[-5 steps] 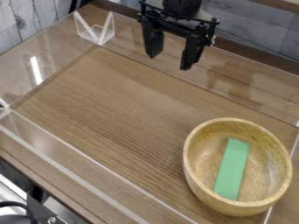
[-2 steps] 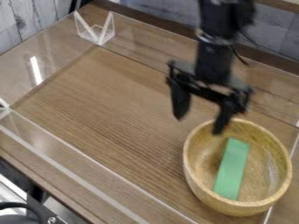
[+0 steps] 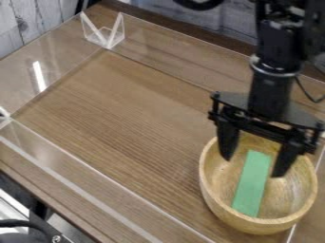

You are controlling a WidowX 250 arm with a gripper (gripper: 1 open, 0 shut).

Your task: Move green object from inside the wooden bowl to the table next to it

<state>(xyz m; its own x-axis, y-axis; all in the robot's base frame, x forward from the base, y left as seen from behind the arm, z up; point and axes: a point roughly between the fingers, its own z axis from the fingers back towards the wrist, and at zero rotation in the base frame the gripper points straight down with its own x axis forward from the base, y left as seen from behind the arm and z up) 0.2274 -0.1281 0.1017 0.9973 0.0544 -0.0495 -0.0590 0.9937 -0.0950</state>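
Observation:
A bright green object (image 3: pixel 254 187), a flat bar, lies inside the wooden bowl (image 3: pixel 219 185) at the lower right of the table (image 3: pixel 127 114). My black gripper (image 3: pixel 261 154) hangs pointing down over the bowl's far half, open, with one finger on each side of the bar's upper end. Its left finger (image 3: pixel 229 148) reaches down by the bowl's rim, and its right finger (image 3: pixel 295 158) is over the bowl's interior. Nothing is held between them. The fingers hide part of the bowl's far rim.
Low clear acrylic walls (image 3: pixel 76 180) edge the tabletop on the left and front. A small clear bracket (image 3: pixel 102 30) stands at the far left corner. The bowl sits close to the table's right and front edges.
The gripper has travelled from the far centre of the table toward the lower right and lower down, arriving over the bowl. Its jaws stayed open. The green object and bowl have not moved.

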